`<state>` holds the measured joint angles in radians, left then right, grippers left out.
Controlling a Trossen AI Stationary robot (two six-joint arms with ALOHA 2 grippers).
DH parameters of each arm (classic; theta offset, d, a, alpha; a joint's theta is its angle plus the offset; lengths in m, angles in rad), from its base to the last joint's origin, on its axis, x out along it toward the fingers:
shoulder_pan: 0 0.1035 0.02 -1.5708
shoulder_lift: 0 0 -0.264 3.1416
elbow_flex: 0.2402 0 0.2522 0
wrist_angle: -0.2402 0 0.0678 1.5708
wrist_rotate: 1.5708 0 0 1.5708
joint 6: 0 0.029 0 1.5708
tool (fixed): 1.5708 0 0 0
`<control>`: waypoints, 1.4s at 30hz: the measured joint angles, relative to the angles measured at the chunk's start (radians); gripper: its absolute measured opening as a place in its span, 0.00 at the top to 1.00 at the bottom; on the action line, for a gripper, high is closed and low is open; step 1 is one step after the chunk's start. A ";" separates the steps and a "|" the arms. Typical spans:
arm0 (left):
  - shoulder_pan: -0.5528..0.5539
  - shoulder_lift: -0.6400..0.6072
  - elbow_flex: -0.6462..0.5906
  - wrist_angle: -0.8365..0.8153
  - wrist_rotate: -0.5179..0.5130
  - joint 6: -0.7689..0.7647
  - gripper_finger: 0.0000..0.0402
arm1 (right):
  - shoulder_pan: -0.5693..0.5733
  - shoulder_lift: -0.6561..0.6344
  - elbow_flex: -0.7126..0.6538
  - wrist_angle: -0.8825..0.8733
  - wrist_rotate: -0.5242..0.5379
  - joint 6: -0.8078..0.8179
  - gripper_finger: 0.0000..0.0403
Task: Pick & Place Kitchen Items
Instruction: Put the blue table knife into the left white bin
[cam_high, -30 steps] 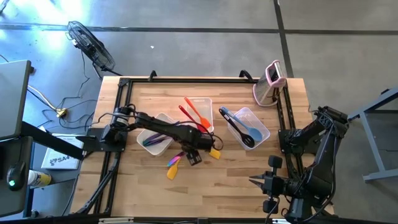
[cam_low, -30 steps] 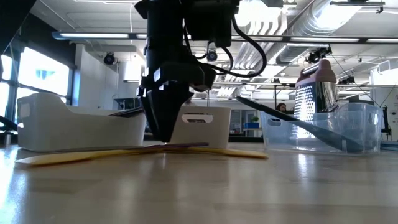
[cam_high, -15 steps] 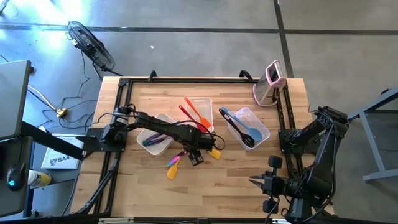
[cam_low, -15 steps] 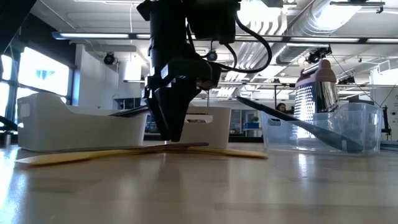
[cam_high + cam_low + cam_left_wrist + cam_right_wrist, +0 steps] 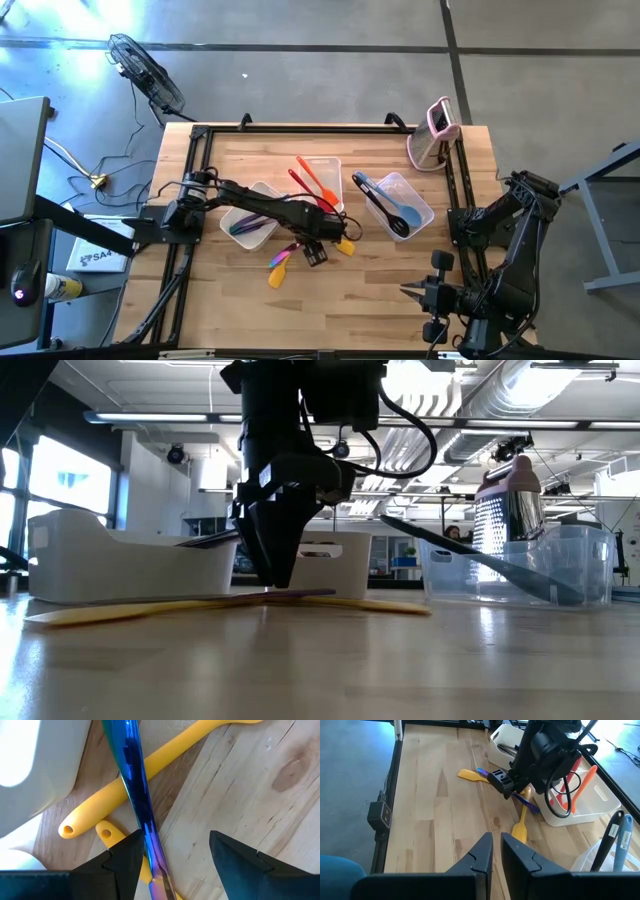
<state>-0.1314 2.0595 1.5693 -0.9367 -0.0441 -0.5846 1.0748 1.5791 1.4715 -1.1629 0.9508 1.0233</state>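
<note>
Now your left gripper (image 5: 172, 862) has shifted slightly sideways, jaws wide astride the iridescent purple utensil (image 5: 137, 795), ungrasped.

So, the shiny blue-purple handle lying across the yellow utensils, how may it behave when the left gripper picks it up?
The blue-purple handle looks glossy like polished metal, so it is probably stiff but slippery. It is slim and lies across the yellow utensils, so it may pivot or drag them. The left gripper is open around it.
</note>
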 joint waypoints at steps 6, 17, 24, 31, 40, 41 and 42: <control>0.000 0.000 0.001 0.003 0.000 0.000 0.46 | 0.000 0.000 0.000 0.000 0.000 0.000 0.93; 0.000 0.001 0.001 0.003 0.007 0.001 0.46 | 0.000 0.000 0.000 0.001 0.000 0.000 0.93; 0.000 0.026 0.002 0.006 -0.001 0.004 0.46 | 0.000 0.000 0.000 0.001 0.000 0.000 0.93; -0.001 0.035 0.004 0.004 -0.019 0.024 0.46 | 0.000 0.000 0.000 0.002 0.000 0.000 0.93; 0.004 0.055 0.003 0.004 -0.054 0.023 0.46 | 0.000 0.000 0.001 0.002 0.000 0.000 0.93; 0.005 0.056 0.003 0.004 -0.051 0.019 0.46 | 0.000 0.000 0.001 0.004 0.000 0.000 0.93; 0.005 0.062 0.003 0.007 -0.051 0.019 0.46 | 0.000 0.000 0.001 0.006 0.000 0.000 0.93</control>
<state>-0.1261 2.1218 1.5726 -0.9297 -0.0952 -0.5655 1.0748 1.5787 1.4723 -1.1571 0.9506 1.0233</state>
